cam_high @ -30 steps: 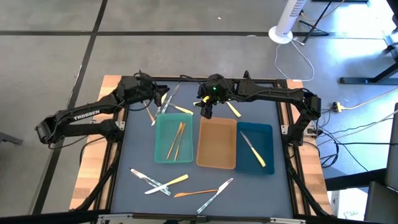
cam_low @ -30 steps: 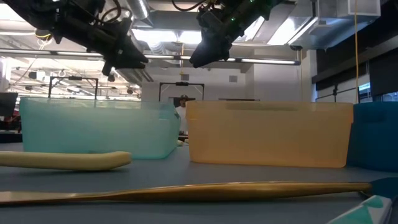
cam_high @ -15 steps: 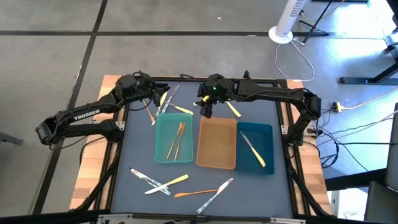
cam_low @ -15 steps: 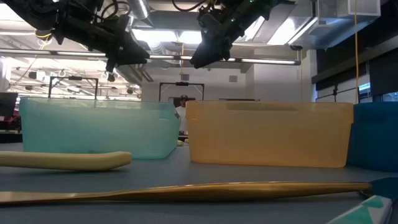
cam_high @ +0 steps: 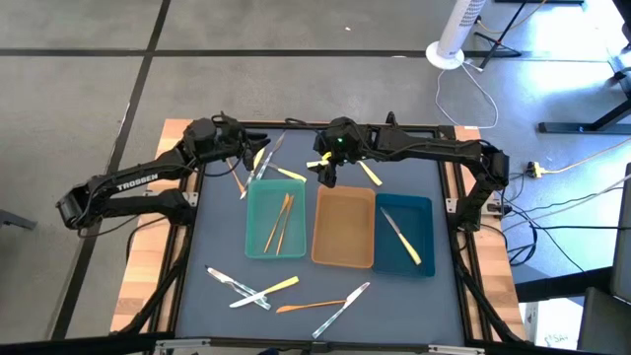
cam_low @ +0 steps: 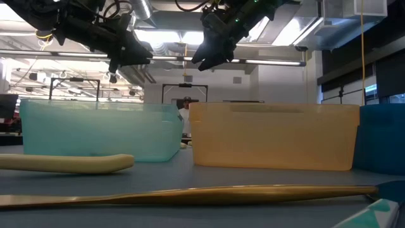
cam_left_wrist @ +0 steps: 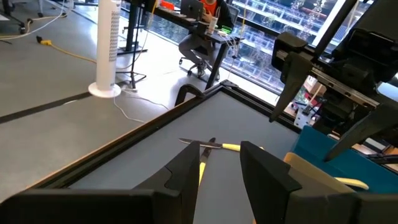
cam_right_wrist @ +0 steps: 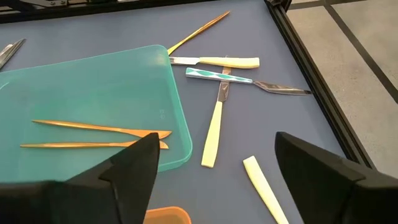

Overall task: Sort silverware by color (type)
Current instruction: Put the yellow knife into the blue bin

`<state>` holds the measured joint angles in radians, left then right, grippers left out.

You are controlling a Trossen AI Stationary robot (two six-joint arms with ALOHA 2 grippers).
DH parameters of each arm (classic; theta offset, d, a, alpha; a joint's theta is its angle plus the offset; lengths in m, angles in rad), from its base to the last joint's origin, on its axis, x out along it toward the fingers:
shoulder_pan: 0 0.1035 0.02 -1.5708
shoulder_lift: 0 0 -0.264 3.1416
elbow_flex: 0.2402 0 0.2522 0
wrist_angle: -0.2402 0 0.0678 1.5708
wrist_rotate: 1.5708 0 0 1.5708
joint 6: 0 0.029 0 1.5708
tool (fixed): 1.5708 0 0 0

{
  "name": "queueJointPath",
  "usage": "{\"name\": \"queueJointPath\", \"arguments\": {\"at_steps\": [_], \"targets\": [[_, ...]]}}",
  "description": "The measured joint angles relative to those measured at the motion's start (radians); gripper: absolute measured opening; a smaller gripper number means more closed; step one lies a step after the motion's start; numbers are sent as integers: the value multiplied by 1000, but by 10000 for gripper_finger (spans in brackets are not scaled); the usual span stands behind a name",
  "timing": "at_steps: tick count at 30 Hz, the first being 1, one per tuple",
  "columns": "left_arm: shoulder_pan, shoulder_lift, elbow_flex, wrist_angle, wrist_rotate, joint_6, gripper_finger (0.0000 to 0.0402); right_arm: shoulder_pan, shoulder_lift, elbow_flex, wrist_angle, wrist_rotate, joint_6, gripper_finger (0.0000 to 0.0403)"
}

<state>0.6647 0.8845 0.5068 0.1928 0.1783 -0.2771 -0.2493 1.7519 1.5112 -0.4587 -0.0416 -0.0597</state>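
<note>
- From table height the nearest things are a long gold utensil (cam_low: 190, 193) lying flat along the near edge of the table and a yellow handle (cam_low: 66, 163) just behind it; the overhead picture shows these belong to a loose scatter of silver, yellow-handled and gold pieces (cam_high: 286, 292) by the near edge.
- Behind them three trays stand side by side mid-table: the teal tray (cam_high: 253, 197), the tan tray (cam_high: 343, 232) and the dark-blue tray (cam_high: 419, 215).
- Only from above and from the right wrist are the contents plain: two gold utensils (cam_right_wrist: 93, 135) lie in the teal tray, one yellow-handled piece (cam_high: 400, 238) lies in the dark-blue tray, and the tan one shows none.
- The right gripper (cam_high: 326, 175) hangs in the air just past the tan tray's far rim, fingers (cam_right_wrist: 314, 174) spread wide with nothing between them.
- Its wrist camera picks out more pieces on the mat by the far left corner: yellow-handled utensils (cam_right_wrist: 214, 62) and a patterned-handled knife (cam_right_wrist: 245, 81).
- The left gripper (cam_high: 246, 161) hovers above those far-left pieces; its fingers (cam_left_wrist: 264, 168) stand apart and I can't tell whether they hold anything.
</note>
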Motion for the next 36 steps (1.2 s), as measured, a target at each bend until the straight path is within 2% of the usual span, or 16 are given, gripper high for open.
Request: {"name": "queueJointPath", "arguments": {"at_steps": [11, 19, 29, 36], "targets": [[0, 0, 0, 0, 0, 0, 110, 0, 0, 0, 0, 16, 8, 312], [0, 0, 0, 0, 0, 0, 110, -10, 0, 0, -12, 238, 93, 312], [0, 0, 0, 0, -11, -1, 110, -183, 0, 0, -306, 187, 296, 312], [0, 0, 0, 0, -12, -1, 110, -240, -1, -82, -331, 155, 326, 312]]}}
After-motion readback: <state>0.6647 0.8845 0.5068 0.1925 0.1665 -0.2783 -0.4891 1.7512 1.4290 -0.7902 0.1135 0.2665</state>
